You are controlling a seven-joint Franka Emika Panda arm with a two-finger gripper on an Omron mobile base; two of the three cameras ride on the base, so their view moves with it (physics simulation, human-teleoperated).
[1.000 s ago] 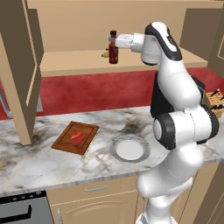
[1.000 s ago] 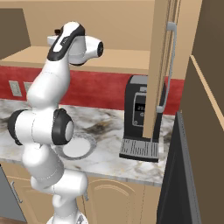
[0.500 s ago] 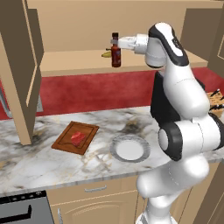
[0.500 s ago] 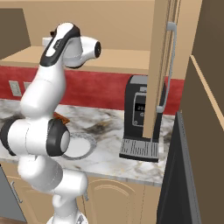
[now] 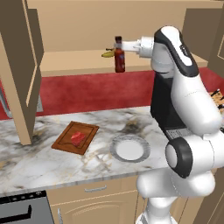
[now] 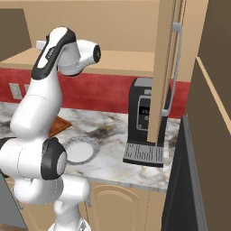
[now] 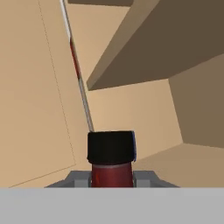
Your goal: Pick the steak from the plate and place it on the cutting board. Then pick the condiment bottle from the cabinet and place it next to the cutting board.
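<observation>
Slim dark-red condiment bottle [image 5: 119, 58] with black cap, pinched in the gripper [image 5: 123, 46] jaws, has lifted off the tan cabinet's shelf [image 5: 78, 65]; cutting-board placement remains.

Condiment bottle [image 7: 111, 161] lower body cut off in hand view; banana [image 5: 108, 54] mostly visible beside it.

Red steak [image 5: 78, 137] lies on cutting board [image 5: 89, 129]; plate [image 5: 130, 148] beside; upright condiment bottle [image 5: 119, 57] before cabinet [image 5: 74, 61].

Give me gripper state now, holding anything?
Gripper: shut on the slim dark red condiment bottle with black cap, at the tan wood cabinet shelf.
</observation>
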